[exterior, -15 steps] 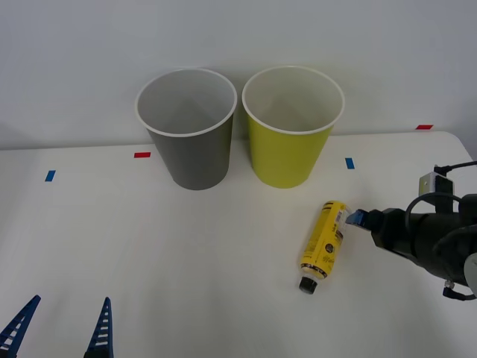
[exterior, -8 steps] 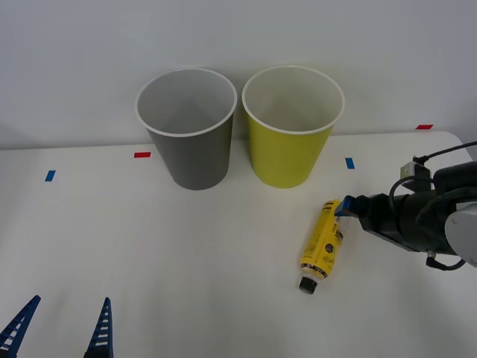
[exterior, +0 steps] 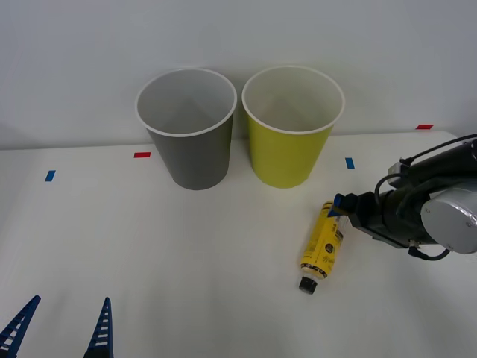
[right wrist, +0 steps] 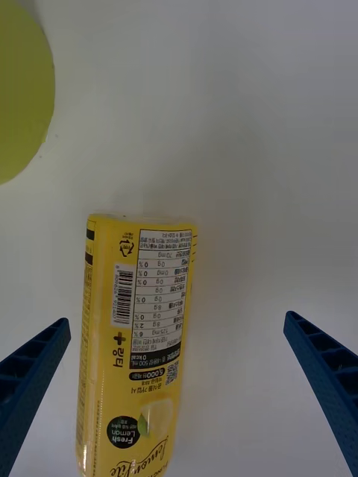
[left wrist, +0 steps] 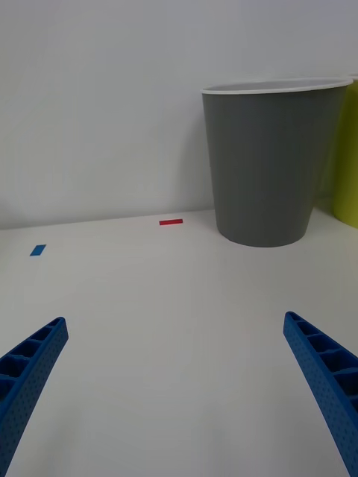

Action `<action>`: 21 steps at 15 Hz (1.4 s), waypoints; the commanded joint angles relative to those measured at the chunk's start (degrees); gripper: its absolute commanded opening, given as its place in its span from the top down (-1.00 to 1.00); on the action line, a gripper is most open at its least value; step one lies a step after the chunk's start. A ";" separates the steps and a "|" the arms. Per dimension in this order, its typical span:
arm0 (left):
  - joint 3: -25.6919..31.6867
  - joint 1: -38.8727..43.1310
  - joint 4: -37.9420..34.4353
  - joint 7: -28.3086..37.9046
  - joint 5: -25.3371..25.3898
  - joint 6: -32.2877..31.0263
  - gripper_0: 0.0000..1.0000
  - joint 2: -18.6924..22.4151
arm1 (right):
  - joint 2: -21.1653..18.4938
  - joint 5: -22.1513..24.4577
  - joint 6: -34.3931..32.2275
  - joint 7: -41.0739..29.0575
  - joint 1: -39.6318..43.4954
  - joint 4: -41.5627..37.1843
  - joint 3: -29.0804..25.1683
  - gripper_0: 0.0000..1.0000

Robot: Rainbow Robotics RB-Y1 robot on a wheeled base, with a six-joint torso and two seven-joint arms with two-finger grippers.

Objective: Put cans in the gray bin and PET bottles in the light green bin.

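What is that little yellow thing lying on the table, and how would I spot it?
Find the two big bins at the back of the white table. In front of the light green bin, to its right, the PET bottle lies on its side by the right gripper. It is slim, yellow-labelled and black-capped.

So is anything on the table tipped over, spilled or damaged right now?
Only the bottle is off: it lies on its side on the table, cap toward the robot, nothing spilled. The gray bin and light green bin stand upright. The open right gripper is at the bottle's base end.
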 commanded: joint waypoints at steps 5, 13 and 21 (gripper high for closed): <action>0.00 0.00 0.00 0.00 0.00 0.00 -1.00 0.00 | -1.99 -4.77 -3.23 -2.46 -7.00 8.69 5.96 -1.00; 0.00 0.00 0.00 0.00 0.00 0.00 -1.00 0.00 | -2.70 -7.85 -8.32 -5.97 -12.62 18.27 12.46 -1.00; 0.00 0.00 0.00 0.00 0.00 0.00 -1.00 0.00 | -2.61 -8.91 -10.17 -7.91 -15.17 22.31 16.15 0.94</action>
